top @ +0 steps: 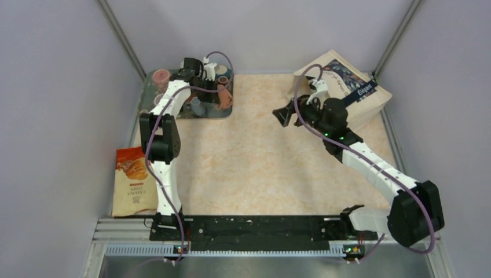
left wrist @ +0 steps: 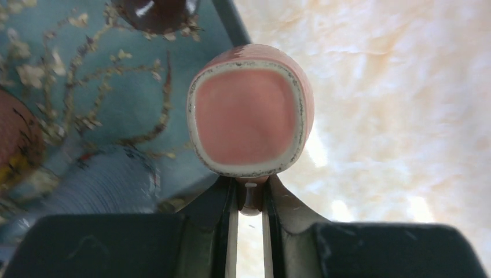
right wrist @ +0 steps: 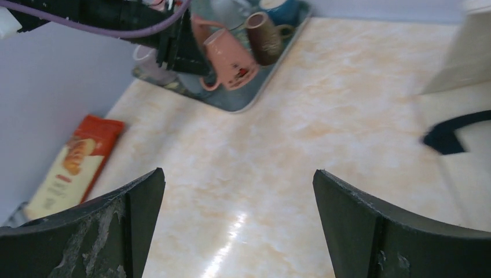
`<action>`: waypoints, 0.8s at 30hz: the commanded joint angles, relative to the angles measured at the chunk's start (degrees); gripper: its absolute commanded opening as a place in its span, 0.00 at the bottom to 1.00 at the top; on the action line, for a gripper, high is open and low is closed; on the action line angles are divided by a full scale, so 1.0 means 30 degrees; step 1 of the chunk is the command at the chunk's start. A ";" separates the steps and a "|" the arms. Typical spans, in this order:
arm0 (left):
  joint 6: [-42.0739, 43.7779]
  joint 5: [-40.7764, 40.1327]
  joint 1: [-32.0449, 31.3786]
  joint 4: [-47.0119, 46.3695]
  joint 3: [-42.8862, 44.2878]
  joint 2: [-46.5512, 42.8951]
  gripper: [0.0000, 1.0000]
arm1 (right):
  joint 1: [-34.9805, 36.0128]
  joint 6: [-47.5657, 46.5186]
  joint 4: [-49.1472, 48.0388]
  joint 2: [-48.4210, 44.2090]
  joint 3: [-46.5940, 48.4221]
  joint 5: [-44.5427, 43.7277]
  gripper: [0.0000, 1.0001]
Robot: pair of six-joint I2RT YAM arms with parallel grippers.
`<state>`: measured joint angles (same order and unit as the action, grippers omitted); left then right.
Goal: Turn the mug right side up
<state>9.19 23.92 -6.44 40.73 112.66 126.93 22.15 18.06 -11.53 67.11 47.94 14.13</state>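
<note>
Pinches handle (left wrist: 251, 204) of pink glazed ceramic mug (left wrist: 249, 110) in clenched left gripper (left wrist: 250, 194), base toward wrist, with right gripper (right wrist: 237, 226) spread, well apart.

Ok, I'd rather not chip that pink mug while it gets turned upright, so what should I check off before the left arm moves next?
1. Grip: left gripper shut on the handle: ok.
2. Mug upright: not ok. Its base faces the left wrist camera, and it hangs tilted in the right wrist view.
3. Gap to the brown mug: cannot tell; they look close.
4. Mug lifted clear of the tray: cannot tell.
5. Right gripper out of the way: ok. It is open over the table, apart from the tray.
</note>
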 commanded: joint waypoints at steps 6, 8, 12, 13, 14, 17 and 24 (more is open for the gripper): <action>-0.8220 0.6393 0.0300 -0.0386 -0.1250 -0.5400 0.00 | 0.1874 1.2889 -1.0380 0.7657 0.2669 0.3217 0.93; -0.8650 0.7407 0.0192 -0.0444 -0.1635 -0.6090 0.00 | 0.1903 1.4836 -1.2321 0.9098 0.3152 0.3157 0.88; -0.8889 0.8229 -0.0310 -0.0629 -0.2261 -0.7303 0.00 | 0.1932 1.7874 -1.5499 1.1742 0.4254 0.3485 0.77; -0.9065 0.8524 -0.0403 -0.0826 -0.2428 -0.7503 0.00 | 0.1951 1.8744 -1.6350 1.2333 0.4478 0.3653 0.74; -0.9208 0.8663 -0.0491 -0.0986 -0.2581 -0.7693 0.00 | 0.1975 1.9409 -1.7266 1.2821 0.4685 0.3758 0.71; -0.9167 0.8663 -0.0806 -0.1086 -0.2838 -0.7988 0.00 | 0.2146 1.9901 -1.7973 1.3497 0.5249 0.3704 0.67; -0.9040 0.9100 -0.1774 -0.1082 -0.3147 -0.8188 0.00 | 0.2456 2.0315 -1.8372 1.3995 0.6049 0.3999 0.61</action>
<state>-17.69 47.53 -10.28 41.01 103.48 106.19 28.38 75.94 -59.37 108.44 62.19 24.62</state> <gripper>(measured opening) 0.205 0.635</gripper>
